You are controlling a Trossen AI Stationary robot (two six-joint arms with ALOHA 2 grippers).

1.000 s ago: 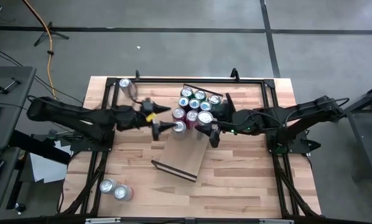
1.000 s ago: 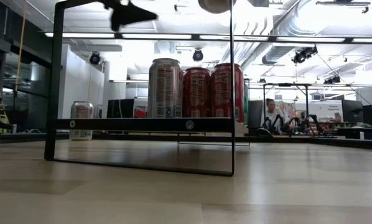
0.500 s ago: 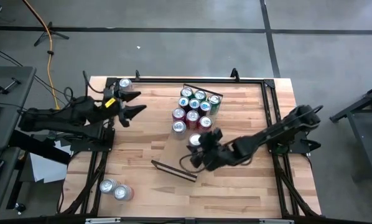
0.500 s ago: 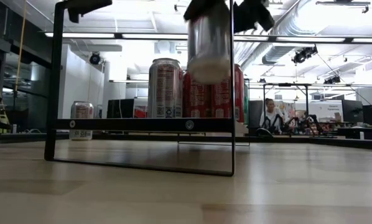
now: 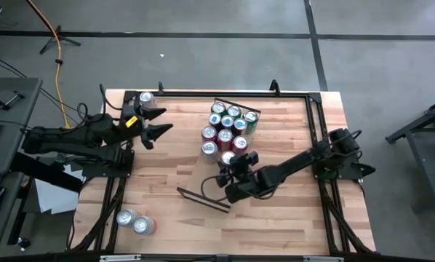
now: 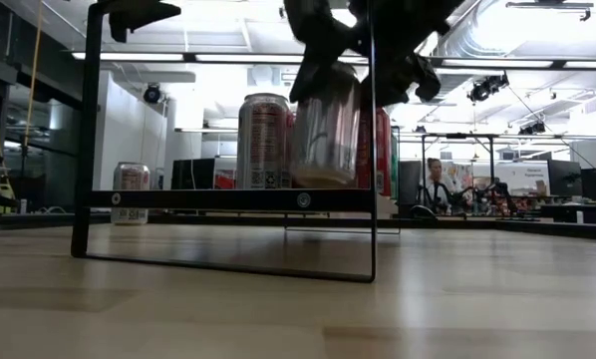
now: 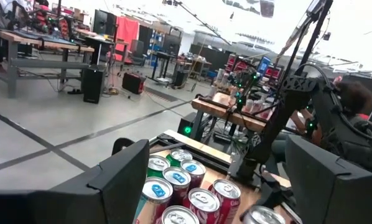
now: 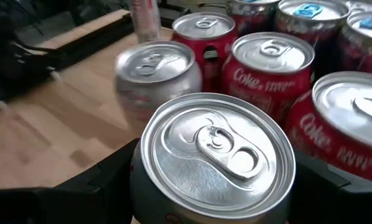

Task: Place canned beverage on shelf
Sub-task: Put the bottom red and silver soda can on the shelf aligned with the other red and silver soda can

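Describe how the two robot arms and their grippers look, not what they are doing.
Both arms are dark, jointed tubes with thin black cables along them. The left gripper has two pointed black fingers and a yellow mark behind them. The right gripper is black and blocky; its own camera shows broad, flat dark fingers.

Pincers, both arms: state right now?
Left pincer: open, empty, near the table's left edge beside a lone can.
Right pincer: closed on a silver can, above the shelf.
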